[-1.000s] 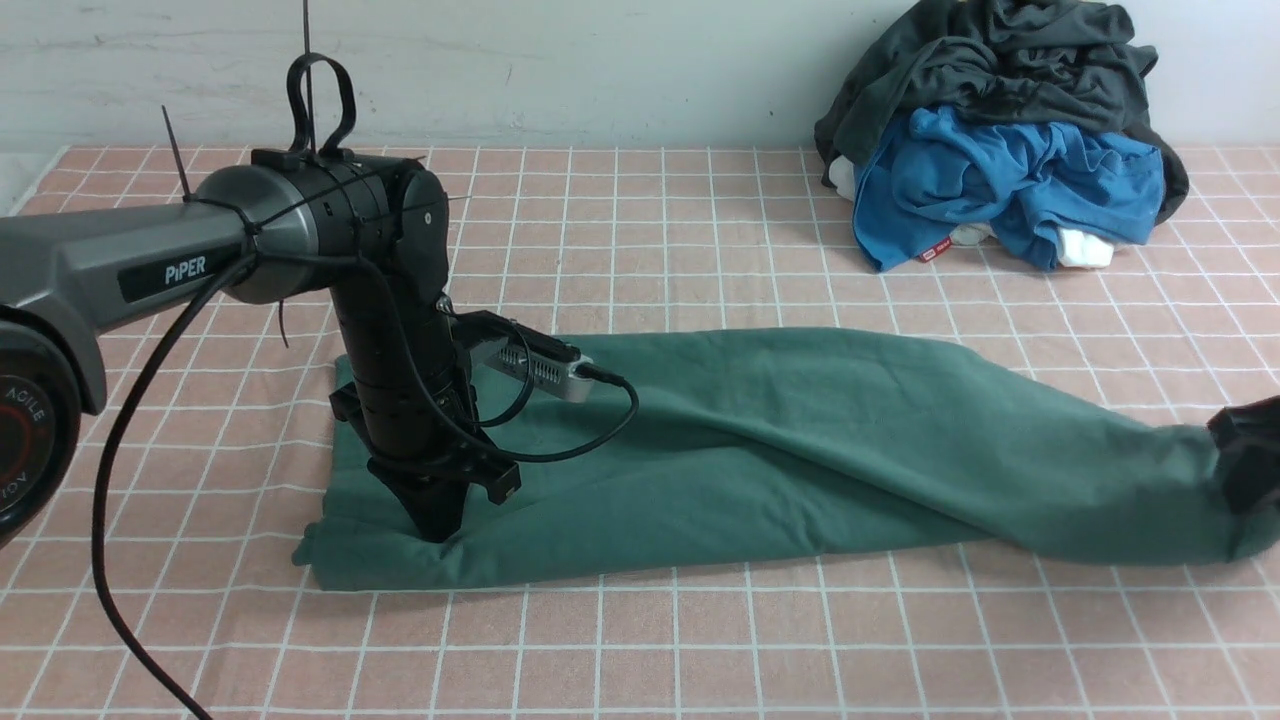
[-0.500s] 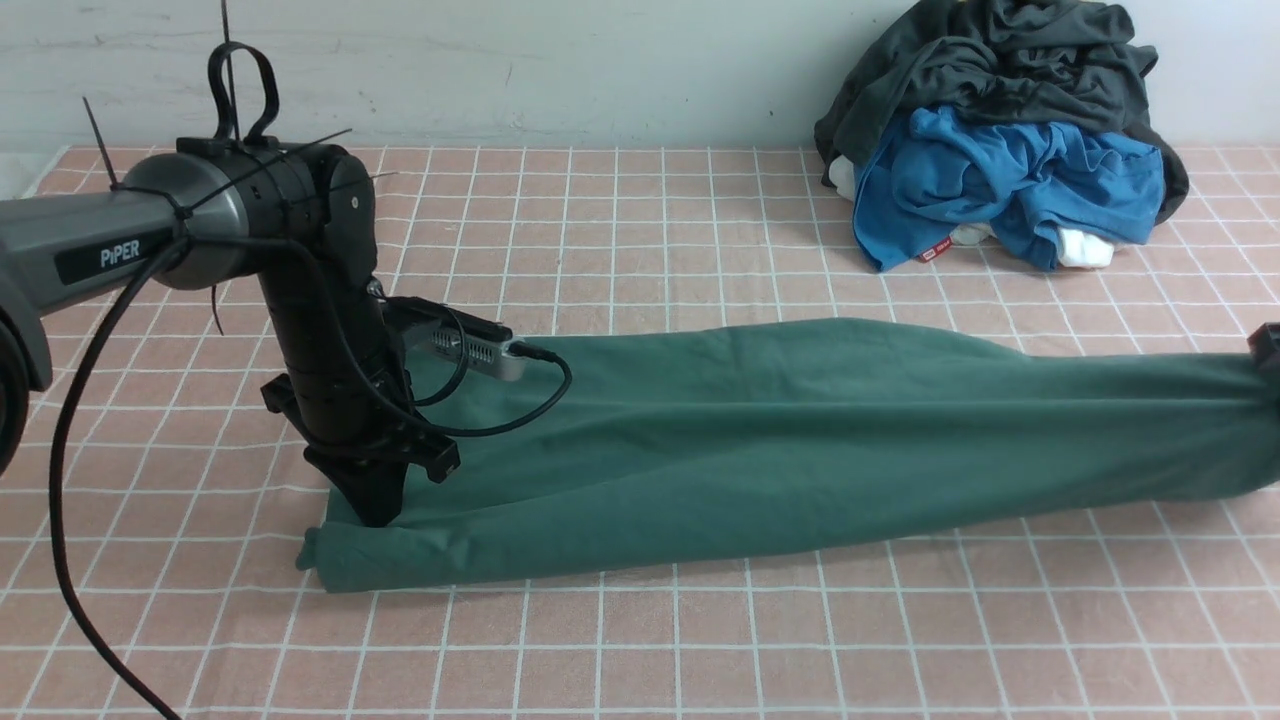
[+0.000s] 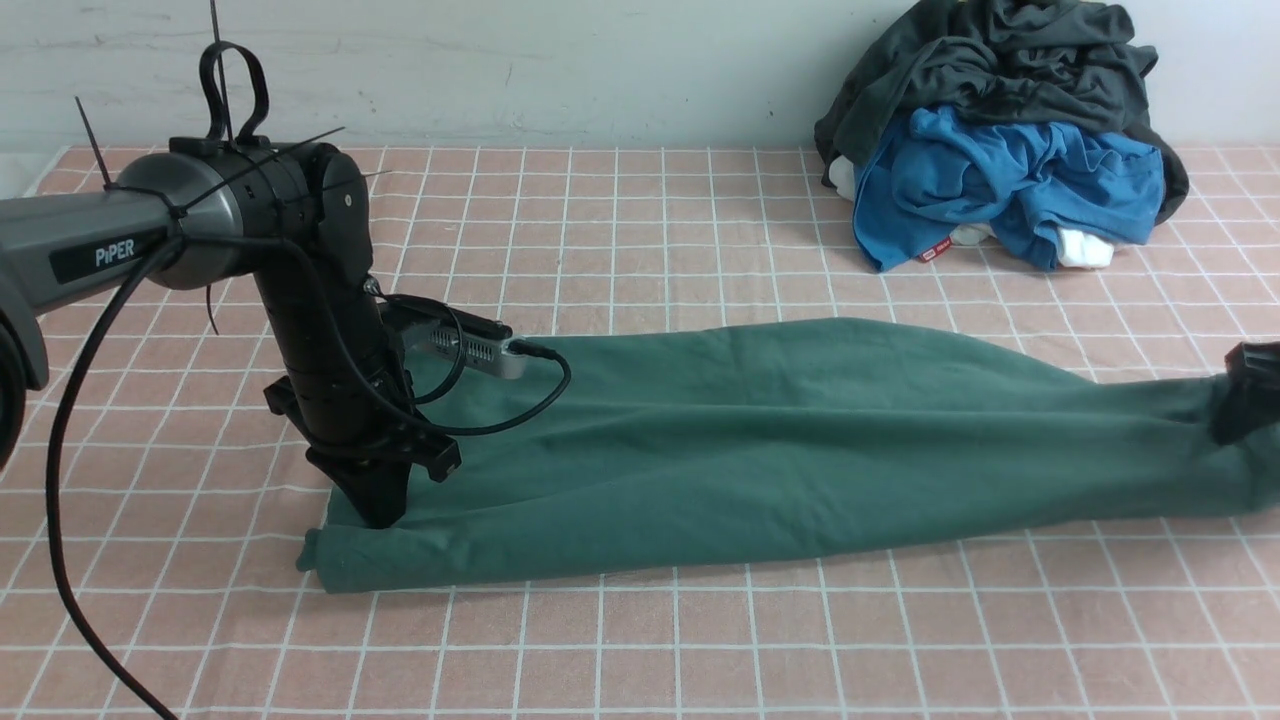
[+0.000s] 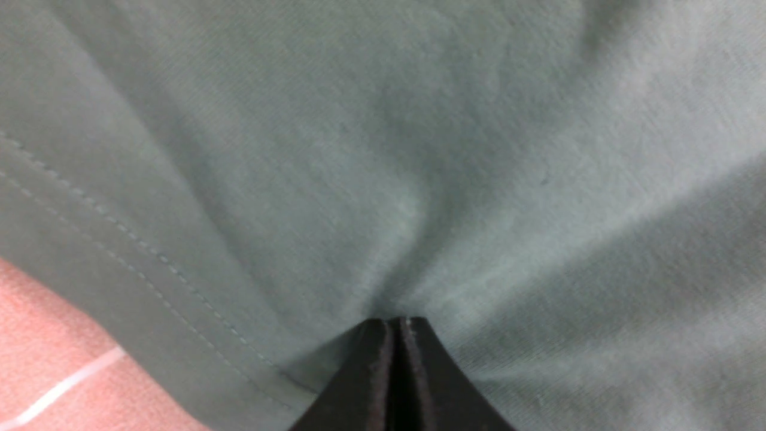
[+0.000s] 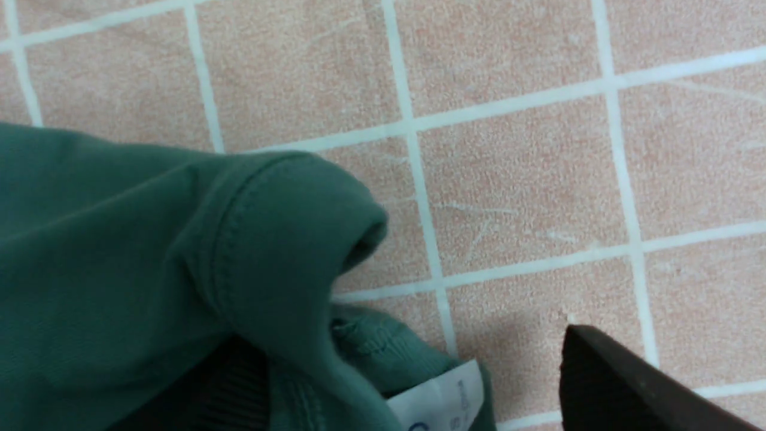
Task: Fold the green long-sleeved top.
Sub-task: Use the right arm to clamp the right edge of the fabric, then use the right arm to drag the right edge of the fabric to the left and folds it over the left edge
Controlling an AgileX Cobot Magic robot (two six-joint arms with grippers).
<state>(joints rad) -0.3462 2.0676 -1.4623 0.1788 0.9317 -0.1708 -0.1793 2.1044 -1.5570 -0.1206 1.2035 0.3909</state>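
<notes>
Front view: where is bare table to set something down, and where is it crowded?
Free: the near strip of table in front of the green top, and the far stretch between it, the wall and the clothes pile. Crowded: the far right corner and around the left gripper.

Setting: a robot test bench in a laboratory-type room, not a home.

Indicators:
1. A grey and black robot arm [image 3: 310, 330] marked PIPER reaches over the surface [image 3: 640, 650].
2. Black cable ties [image 3: 232, 48] are strapped round the arm's elbow joint, with their ends left sticking out.
3. A small silver camera module [image 3: 470, 350] is fixed near the wrist.
4. The surface is covered with a pink cloth printed with a white grid.
5. A bare, pale, scuffed wall [image 3: 600, 60] stands directly behind the surface.
6. Garments lie on the surface. A green top [image 3: 780, 450] is stretched out lengthwise, and a heap of grey and blue clothes [image 3: 1000, 150] sits in the far right corner.
</notes>
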